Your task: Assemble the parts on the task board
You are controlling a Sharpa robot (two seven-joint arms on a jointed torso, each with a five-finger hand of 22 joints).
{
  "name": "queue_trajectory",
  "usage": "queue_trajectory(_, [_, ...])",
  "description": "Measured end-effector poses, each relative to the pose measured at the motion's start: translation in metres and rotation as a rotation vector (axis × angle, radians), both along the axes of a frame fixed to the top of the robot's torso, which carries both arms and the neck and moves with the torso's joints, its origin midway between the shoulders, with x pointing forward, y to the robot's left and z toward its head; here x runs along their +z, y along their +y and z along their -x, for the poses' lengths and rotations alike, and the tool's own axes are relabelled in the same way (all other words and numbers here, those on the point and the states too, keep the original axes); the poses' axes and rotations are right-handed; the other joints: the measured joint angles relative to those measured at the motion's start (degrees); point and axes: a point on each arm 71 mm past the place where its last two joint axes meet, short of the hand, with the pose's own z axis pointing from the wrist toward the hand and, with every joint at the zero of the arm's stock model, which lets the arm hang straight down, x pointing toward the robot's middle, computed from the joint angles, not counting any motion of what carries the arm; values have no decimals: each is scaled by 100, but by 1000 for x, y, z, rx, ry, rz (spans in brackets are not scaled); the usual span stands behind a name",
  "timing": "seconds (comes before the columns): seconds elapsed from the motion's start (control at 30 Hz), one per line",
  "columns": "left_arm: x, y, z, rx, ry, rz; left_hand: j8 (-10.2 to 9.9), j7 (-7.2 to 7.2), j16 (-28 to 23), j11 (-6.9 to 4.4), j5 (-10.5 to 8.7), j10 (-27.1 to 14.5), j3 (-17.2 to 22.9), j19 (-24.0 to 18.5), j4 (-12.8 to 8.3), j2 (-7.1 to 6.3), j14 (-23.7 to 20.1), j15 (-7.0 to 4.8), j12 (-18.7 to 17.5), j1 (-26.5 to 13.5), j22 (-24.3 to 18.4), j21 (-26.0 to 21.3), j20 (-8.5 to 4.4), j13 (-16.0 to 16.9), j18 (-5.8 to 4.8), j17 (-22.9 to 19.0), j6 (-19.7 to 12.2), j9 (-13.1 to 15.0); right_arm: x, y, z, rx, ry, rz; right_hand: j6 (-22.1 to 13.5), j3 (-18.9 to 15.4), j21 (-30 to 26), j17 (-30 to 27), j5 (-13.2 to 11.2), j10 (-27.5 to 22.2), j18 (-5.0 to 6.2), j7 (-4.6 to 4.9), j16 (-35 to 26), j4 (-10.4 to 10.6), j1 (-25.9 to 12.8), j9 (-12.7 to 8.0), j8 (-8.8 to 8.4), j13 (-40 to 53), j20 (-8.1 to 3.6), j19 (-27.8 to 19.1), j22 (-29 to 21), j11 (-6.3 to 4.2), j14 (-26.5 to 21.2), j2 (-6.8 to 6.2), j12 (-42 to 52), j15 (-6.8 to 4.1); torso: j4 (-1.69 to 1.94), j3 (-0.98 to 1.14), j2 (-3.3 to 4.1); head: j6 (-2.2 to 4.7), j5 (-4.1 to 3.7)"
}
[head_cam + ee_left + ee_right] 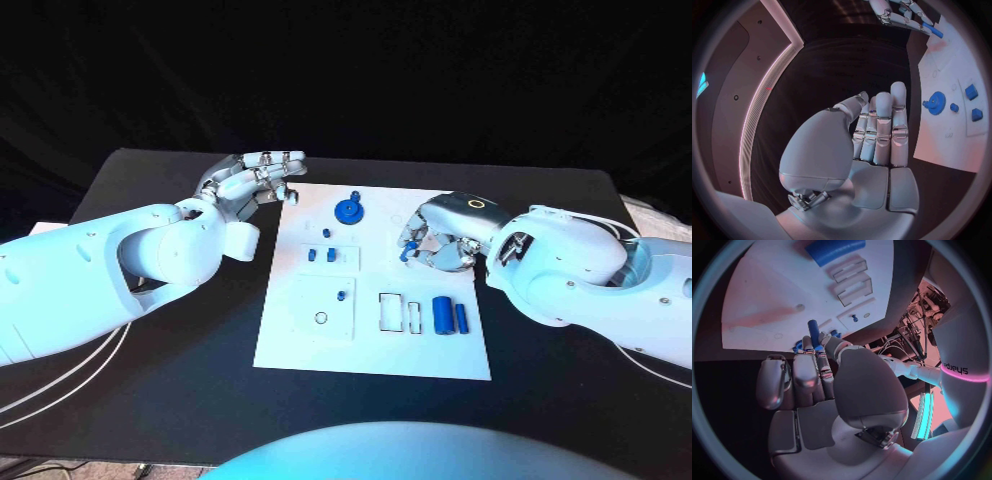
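Over the task board, right hand pinching a blue part; left hand empty, fingers straight.

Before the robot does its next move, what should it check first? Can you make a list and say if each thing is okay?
1. Right hand holds a part: ok. A small blue peg is pinched in its fingertips.
2. Peg held firmly enough: cannot tell.
3. Right hand is over the board: ok.
4. Left hand is out of the way: ok. It is off the board's far left corner, holding nothing, fingers straight.
5. Blue gear sits in place on the board: ok.
6. Two blue cylinders are waiting by the slots: ok, lying on the board untouched.
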Motion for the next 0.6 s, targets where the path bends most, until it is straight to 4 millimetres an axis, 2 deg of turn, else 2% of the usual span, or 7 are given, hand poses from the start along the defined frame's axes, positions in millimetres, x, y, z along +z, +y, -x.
queue_trajectory(0.27, [0,-2,0,-4,0,1,0,0,0,0,0,0,0,0,0,0,0,0,0,0,0,0,0,0,1,0,0,0,3,45,13,109,12,-81,10,9,0,-10,68,0,0,9,20,-9,7,-1,-28,-8,0,0,-1,0,0,-8,-55,0,14,-3,-2,-8,50])
queue_trajectory(0.6, [0,-5,0,-10,1,4,0,0,0,0,0,0,0,0,0,0,0,0,0,0,0,0,0,-1,0,0,0,0,-19,102,34,252,65,-139,-1,31,0,-22,136,0,0,41,20,-32,8,-2,-62,-10,0,-1,-13,1,1,-7,-89,1,24,-8,-2,-53,129])
